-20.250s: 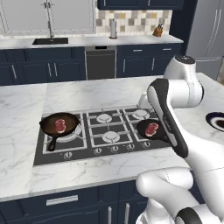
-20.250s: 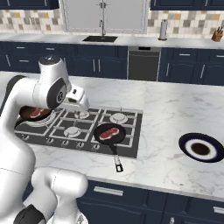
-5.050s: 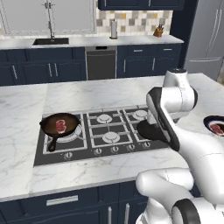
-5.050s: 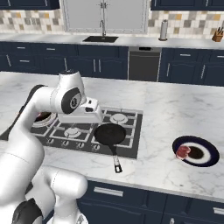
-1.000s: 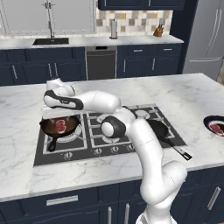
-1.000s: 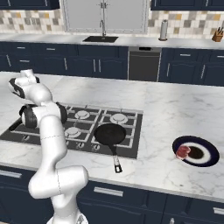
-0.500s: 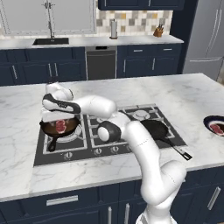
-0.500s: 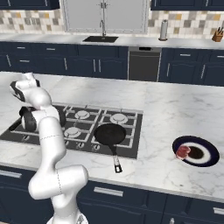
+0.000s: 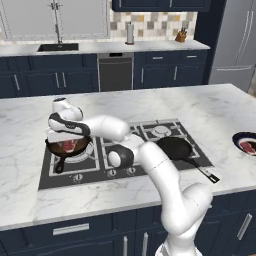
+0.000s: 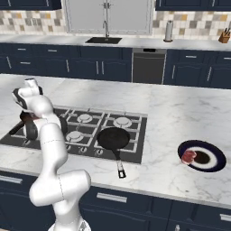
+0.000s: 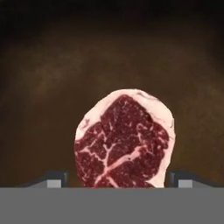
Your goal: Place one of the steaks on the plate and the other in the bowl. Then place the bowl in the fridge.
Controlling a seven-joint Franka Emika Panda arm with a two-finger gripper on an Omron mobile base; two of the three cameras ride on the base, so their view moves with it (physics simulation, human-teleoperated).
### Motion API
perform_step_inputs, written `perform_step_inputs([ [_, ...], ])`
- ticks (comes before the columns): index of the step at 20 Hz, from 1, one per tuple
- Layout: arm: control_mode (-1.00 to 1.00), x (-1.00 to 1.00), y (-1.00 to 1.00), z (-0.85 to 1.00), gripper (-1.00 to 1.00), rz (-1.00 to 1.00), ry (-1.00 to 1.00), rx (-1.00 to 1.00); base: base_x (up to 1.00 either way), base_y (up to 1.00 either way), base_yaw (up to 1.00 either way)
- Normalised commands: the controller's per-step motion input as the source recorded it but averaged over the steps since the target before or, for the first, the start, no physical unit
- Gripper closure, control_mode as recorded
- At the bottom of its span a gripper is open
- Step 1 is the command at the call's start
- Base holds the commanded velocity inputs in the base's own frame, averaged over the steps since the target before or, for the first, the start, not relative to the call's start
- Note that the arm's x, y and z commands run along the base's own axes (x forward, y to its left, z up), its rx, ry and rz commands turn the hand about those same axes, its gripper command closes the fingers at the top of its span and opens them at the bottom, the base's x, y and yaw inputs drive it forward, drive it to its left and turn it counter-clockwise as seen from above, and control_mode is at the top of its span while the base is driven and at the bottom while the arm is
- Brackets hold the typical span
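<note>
A: List the items around the claw and any obstruction.
B: The claw stands apart, one fingertip either side of a steak lying in a black skillet on the hob. Whether the fingertips touch the meat cannot be told.
A: Item count?
B: Two steaks: the second steak lies on the plate on the worktop. Two skillets: the second skillet is empty.

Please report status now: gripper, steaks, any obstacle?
Gripper open, straddling steak in left skillet. Other steak on plate. Nothing blocking.
</note>
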Motion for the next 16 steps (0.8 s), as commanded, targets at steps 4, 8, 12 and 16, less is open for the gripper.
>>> perform_step_inputs([
  [4, -1.00, 0.15, 0.23, -0.36, -1.00, 0.00, 0.00, 0.00, 0.00, 0.00, 0.00],
  [8, -1.00, 0.00, 0.04, -0.94, -1.00, 0.00, 0.17, -0.11, 0.00, 0.00, 0.00],
  [12, -1.00, 0.00, 0.16, -1.00, 1.00, 0.00, 0.28, -0.19, 0.00, 0.00, 0.00],
  [16, -1.00, -0.01, 0.07, -0.47, 1.00, 0.00, 0.13, -0.09, 0.00, 0.00, 0.00],
])
